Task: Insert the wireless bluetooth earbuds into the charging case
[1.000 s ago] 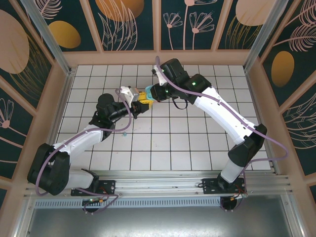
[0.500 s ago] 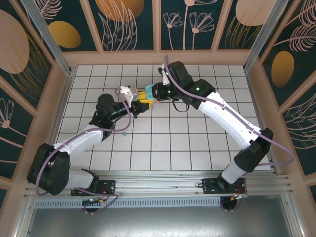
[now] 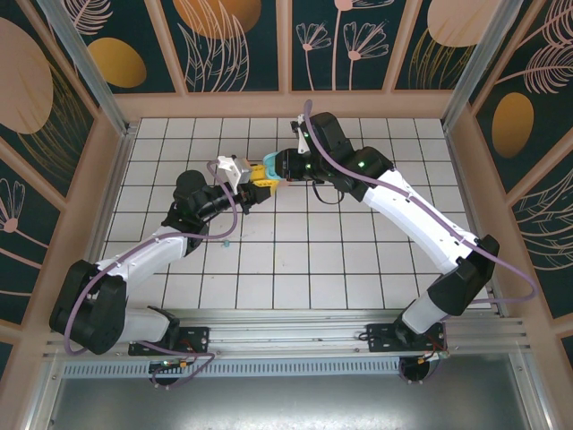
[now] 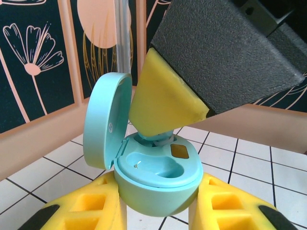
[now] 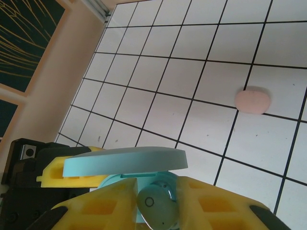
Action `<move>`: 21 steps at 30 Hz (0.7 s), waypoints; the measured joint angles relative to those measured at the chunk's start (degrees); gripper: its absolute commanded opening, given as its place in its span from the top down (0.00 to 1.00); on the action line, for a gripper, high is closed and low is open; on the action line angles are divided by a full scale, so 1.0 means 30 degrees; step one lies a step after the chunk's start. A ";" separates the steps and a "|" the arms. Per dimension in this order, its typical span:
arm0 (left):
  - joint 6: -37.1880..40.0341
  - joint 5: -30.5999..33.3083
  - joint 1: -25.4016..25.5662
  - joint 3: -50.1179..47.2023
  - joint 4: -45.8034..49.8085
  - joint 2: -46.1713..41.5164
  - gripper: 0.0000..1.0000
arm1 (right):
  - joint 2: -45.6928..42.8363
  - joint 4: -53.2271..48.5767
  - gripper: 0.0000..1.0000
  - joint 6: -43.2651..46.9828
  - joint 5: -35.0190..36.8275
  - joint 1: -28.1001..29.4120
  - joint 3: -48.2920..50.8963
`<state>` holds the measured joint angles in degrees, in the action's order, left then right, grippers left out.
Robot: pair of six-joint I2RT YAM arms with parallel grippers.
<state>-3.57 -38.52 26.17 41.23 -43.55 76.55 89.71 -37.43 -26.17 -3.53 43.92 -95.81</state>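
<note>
The case (image 4: 158,179) is teal and round. It is held upright above the floor between the yellow fingers of the left gripper (image 4: 158,203). Its lid (image 4: 106,120) stands open on the hinge side. One teal earbud (image 5: 157,206) is pinched in the right gripper (image 5: 160,214), with its lower end at the far socket of the case. Another teal earbud (image 3: 226,242) lies on the tiles (image 3: 295,260), well apart from the case.

Left arm (image 3: 152,255) and right arm (image 3: 403,202) meet tip-to-tip, upper centre of top view. Left gripper (image 3: 257,182) jaws clamp charging case (image 4: 158,182); right gripper (image 3: 274,170) jaws pinch earbud (image 5: 158,209).
</note>
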 measured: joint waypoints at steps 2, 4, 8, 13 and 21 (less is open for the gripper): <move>0.0000 0.0007 0.0000 0.0000 0.0000 0.0000 0.80 | 0.0000 0.0007 0.69 -0.0044 0.0000 0.0000 0.0007; 0.0000 0.0000 0.0000 0.0000 0.0007 0.0000 0.80 | -0.0015 0.0029 0.68 -0.0058 0.0000 0.0000 0.0029; 0.0000 0.0000 0.0000 -0.0007 0.0000 0.0000 0.80 | -0.0036 0.0066 0.68 -0.0058 0.0000 0.0000 0.0029; 0.0007 0.0015 0.0000 -0.0015 -0.0044 0.0000 0.79 | -0.0102 0.0073 0.64 -0.0029 0.0015 -0.0007 0.0015; 0.0277 0.0583 -0.0066 -0.0153 0.0073 -0.0554 0.80 | -0.1851 0.0831 0.63 -0.0444 -0.0240 -0.1180 0.0022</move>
<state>-2.74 -36.77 25.98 40.77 -43.33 74.89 84.16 -34.94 -27.51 -4.25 40.38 -95.74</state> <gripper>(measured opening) 0.286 0.365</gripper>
